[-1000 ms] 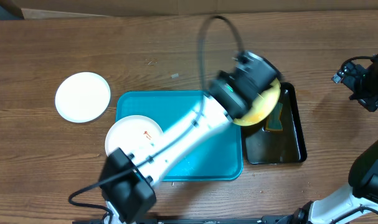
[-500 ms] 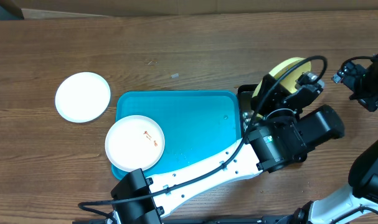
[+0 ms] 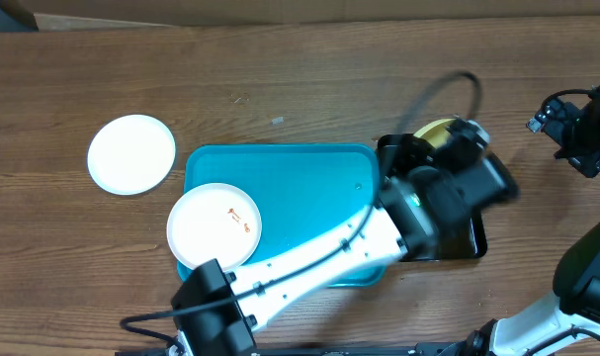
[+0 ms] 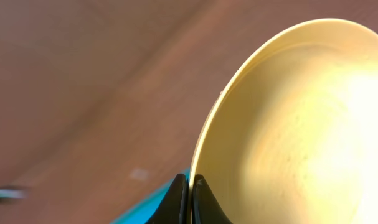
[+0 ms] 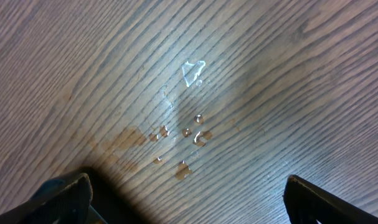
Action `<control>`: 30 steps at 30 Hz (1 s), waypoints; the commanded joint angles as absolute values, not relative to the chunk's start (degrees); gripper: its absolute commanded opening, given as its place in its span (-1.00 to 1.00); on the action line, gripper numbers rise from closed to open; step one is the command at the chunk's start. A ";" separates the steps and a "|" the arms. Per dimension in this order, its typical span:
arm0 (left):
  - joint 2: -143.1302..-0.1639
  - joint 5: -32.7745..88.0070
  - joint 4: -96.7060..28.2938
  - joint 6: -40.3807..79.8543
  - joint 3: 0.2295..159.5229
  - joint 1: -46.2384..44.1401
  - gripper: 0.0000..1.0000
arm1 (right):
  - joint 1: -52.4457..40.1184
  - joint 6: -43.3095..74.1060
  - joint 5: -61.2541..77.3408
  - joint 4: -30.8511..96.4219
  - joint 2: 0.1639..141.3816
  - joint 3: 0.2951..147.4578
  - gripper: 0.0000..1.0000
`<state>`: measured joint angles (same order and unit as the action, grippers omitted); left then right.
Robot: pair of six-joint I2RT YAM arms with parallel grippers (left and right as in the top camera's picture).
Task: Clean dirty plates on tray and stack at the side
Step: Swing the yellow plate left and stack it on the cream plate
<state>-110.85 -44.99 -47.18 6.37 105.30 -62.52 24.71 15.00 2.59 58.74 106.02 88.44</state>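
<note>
Closest in, the left wrist camera had the left gripper point(image 4: 189, 198) clamped on the rim of the pale yellow-green plate point(image 4: 288, 124), one dark finger point(image 4: 178, 200) on each face; the plate stood on edge and filled the right of that view, the background a brown blur. The overhead could not confirm the grip, the wrist housing covering all but a sliver of that plate. The right wrist camera showed the right gripper point(image 5: 185, 190) spread wide and holding nothing, over bare table point(image 5: 288, 74) with a cluster of water drops point(image 5: 187, 134) that the overhead did not resolve. From above, plates counted three, trays two, arms two. Nearest the robot, the left arm point(image 3: 329, 252) ran diagonally across the lower right corner of the teal tray point(image 3: 300, 188), hiding part of that corner and most of the black tray point(image 3: 471, 242) just beside it; the yellow-green plate was above the black tray's far end. One white plate with orange smears point(image 3: 214, 225) lay on the teal tray's near left corner, overhanging the rim. Farther off, the clean-looking white plate point(image 3: 131, 153) lay on the table left of the teal tray, apart from it. The right arm point(image 3: 576, 133) stood at the right edge. A black cable point(image 3: 448, 79) looped beyond the wrist; a small fleck point(image 3: 277, 121) lay farther out.
</note>
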 commanded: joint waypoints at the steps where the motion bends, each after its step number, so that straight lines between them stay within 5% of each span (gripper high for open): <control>1: -109.08 -13.47 -48.31 17.23 106.50 -53.45 -0.92 | 24.77 15.42 2.66 58.59 105.60 89.10 1.00; 7: -109.08 17.89 -50.24 18.50 106.50 -35.81 -0.92 | 24.77 15.42 2.66 58.59 105.60 89.10 1.00; 10: -109.08 23.86 -52.73 18.50 106.50 -26.20 -0.92 | 24.77 15.42 2.66 58.59 105.60 89.10 1.00; 20: -109.34 18.11 -64.95 18.35 105.58 7.05 -0.92 | 24.77 15.42 2.66 58.59 105.60 89.10 1.00; 25: -109.38 2.61 -64.62 22.31 101.69 19.03 -0.92 | 24.77 15.42 2.66 58.59 105.60 89.10 1.00; 30: -109.38 2.15 -58.70 22.79 94.91 27.33 -0.91 | 24.77 15.42 2.66 58.59 105.60 89.10 1.00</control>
<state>-110.85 5.54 -61.01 20.97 99.11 24.29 24.71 15.00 2.61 58.74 106.02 88.44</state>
